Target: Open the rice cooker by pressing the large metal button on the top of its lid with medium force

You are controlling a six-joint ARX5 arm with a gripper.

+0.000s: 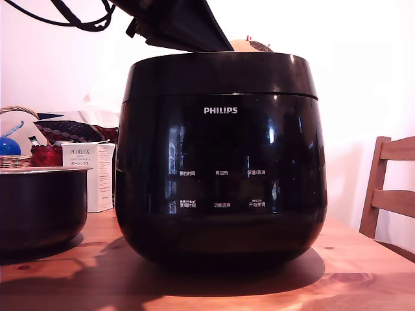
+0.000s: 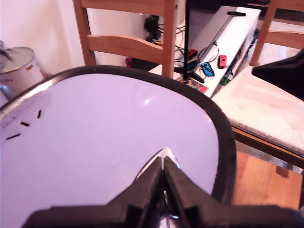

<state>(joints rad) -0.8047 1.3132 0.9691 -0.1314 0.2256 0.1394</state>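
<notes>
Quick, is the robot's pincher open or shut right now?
Gripper: shut, holding nothing, its tips pressed on the metal button on the lid.

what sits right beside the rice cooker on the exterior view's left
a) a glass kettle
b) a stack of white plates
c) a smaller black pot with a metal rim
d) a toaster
c: a smaller black pot with a metal rim stands on the wooden table at the exterior view's left of the rice cooker, in front of a white box.

My exterior view faces the rice cooker [image 1: 220, 162] front, close, at bench [image 1: 363, 272] height; my wrist view looks down across its lid [image 2: 109, 147], very close.
</notes>
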